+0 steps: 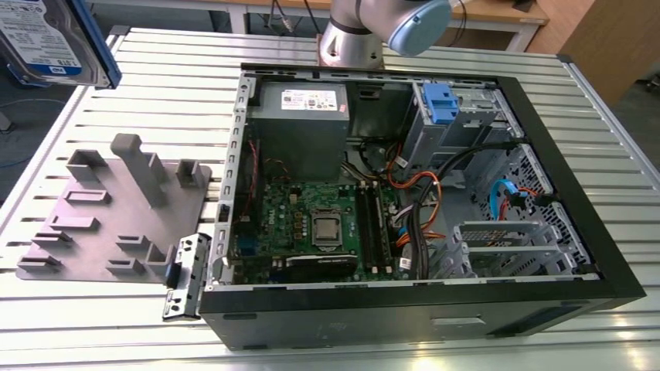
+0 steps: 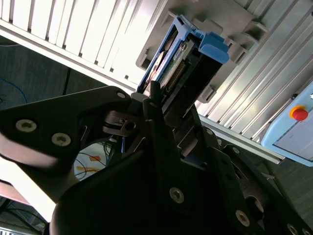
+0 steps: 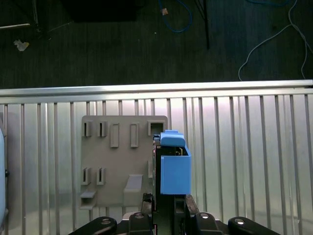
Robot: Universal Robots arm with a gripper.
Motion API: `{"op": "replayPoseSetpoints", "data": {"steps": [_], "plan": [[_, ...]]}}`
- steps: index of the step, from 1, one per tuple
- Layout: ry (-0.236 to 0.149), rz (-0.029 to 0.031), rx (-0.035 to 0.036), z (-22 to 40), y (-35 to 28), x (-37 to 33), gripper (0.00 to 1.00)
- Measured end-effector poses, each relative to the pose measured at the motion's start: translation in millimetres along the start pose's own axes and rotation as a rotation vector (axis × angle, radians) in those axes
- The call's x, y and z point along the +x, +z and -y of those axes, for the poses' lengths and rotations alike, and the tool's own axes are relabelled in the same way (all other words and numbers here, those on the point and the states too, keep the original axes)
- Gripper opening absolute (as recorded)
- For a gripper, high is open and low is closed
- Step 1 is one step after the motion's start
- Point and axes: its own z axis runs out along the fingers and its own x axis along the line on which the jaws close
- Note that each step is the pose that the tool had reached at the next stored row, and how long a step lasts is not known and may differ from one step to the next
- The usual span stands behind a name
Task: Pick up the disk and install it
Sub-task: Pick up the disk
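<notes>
Clamping the disk (image 3: 174, 171) edge-on, hand (image 3: 167, 201) high above the table (image 3: 254, 147).

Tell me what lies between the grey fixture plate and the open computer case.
In the exterior view, a dark metal bracket, lying on the slatted table.

Open black computer case (image 1: 361, 321) lying on its side on the slatted aluminium tabletop (image 1: 154, 62), insides up. Grey power-supply box (image 1: 304, 124) with a white sticker sits at the far end, green motherboard (image 1: 309, 209) just in front of it, square processor socket (image 1: 328, 228) near the board's middle. Upright blue latch (image 1: 440, 104) on its grey metal cage stands in the far corner toward the exterior view's right. Orange wires (image 1: 428, 193) and a blue cable (image 1: 508, 192) snake between. Beside the case, on the exterior view's left, lies a grey fixture plate (image 1: 103, 224) with upright holders, also in the first wrist view (image 3: 122, 161). Red button (image 2: 299, 113) on a pale panel in the second wrist view.
</notes>
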Motion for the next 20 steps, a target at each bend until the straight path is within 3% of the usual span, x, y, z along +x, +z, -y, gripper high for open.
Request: {"op": "replayPoseSetpoints", "data": {"steps": [20], "plan": [[0.0,0.0001,0.0,14.5,-0.4,-0.8,0.35]]}}
